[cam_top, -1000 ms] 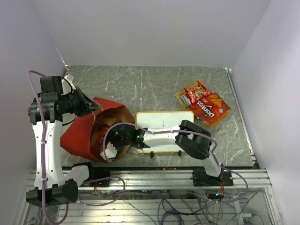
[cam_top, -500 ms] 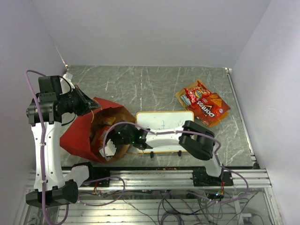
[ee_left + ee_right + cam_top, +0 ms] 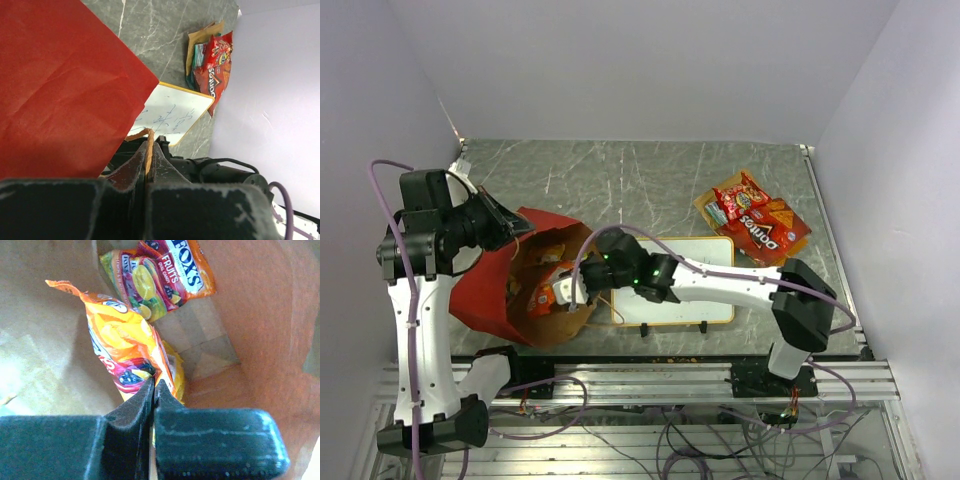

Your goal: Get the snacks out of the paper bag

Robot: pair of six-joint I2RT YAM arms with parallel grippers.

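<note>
1. Inside the bag (image 3: 485,290), at least three packets could be counted. One was an orange packet (image 3: 117,340); another, a Fox's packet (image 3: 165,275), lay deeper in by the bottom fold. A yellow edge under the orange one was a third.
2. At the far right of the table (image 3: 620,185), well apart from the bag, one pile held at least three more. A Doritos packet (image 3: 775,232) had a smaller red packet (image 3: 738,198) lying on it, and a flat packet (image 3: 705,207) lay beneath both. The left wrist view also showed a teal edge in that pile.
3. One whiteboard (image 3: 690,252) lay between bag and pile, just beside the bag's mouth.
4. The bag was paper, creased red outside and brown kraft inside, its mouth turned toward the whiteboard. The packets were glossy, crinkled foil. The whiteboard was a flat rectangle with a yellowish frame and faint writing. The table was grey and marbled.
5. The right gripper (image 3: 154,385) was inside the bag's mouth, its fingers clamped on the orange packet's lower edge.
6. The left gripper (image 3: 520,230) was pinched tight on the bag's thin brown handle (image 3: 149,145) at the upper rim.
</note>
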